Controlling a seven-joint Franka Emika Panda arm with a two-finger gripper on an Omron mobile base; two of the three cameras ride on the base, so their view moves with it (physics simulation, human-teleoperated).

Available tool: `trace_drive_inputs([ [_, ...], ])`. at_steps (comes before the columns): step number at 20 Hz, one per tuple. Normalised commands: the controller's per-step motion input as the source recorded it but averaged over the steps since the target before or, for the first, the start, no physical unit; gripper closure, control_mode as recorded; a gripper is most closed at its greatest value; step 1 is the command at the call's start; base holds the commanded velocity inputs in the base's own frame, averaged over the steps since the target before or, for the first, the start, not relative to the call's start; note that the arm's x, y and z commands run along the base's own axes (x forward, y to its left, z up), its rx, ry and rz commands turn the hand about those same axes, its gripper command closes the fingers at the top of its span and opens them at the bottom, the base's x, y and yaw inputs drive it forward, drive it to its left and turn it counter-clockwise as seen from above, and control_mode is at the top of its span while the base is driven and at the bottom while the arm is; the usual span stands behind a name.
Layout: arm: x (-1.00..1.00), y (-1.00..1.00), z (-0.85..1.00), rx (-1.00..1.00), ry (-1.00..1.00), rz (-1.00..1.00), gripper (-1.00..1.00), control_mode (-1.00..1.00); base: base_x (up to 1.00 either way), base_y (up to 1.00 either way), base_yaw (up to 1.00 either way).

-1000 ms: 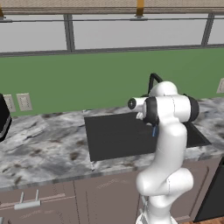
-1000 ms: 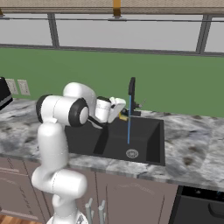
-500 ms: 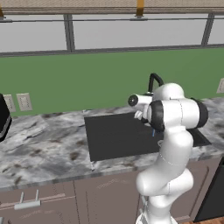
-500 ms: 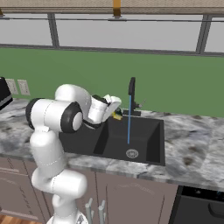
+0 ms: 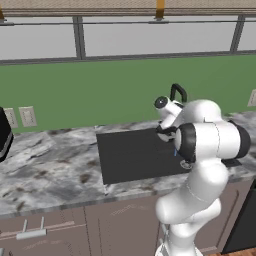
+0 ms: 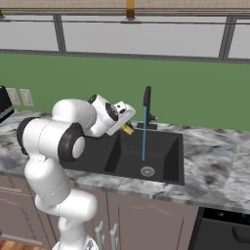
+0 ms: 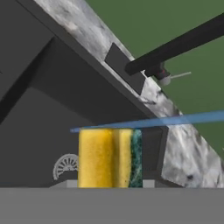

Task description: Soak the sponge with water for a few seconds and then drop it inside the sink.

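Fingers (image 7: pixel 151 157) clamped on the sponge (image 7: pixel 110 157), holding it above the sink (image 6: pixel 166 161), beside the water (image 6: pixel 144 134) falling from the faucet (image 6: pixel 146 97).

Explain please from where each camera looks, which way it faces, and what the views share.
Left base view: behind the arm's left, facing forward and down at the sink and counter; the white arm rises at lower right.
Right base view: behind the arm's right, facing the sink, faucet and water; the arm rises at lower left, its end effector shut on the sponge.
Hand view: on the hand, looking along the sponge into the sink.
Shared: all views show the sink; right base and hand views share sponge, water and drain.
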Motion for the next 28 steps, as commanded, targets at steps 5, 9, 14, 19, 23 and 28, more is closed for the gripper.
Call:
trace_drive_inputs([
  [5,-0.41,0.08,0.09,0.13,0.11,0.07,1.00,-1.00,0.00,0.00,0.00],
  [9,-0.49,0.14,0.01,0.13,0.01,0.06,1.00,-1.00,0.00,0.00,0.00],
  [14,-0.53,0.02,0.12,0.12,0.00,0.01,1.00,-1.00,0.00,0.00,0.00],
  [19,-0.62,0.00,0.18,0.04,-0.07,0.00,1.00,-1.00,0.00,0.00,0.00],
  [23,-0.63,0.00,0.15,0.00,-0.11,0.00,1.00,-1.00,0.00,0.00,0.00],
  [28,-0.39,0.00,0.06,0.02,-0.09,-0.05,1.00,-1.00,0.00,0.00,0.00],
])
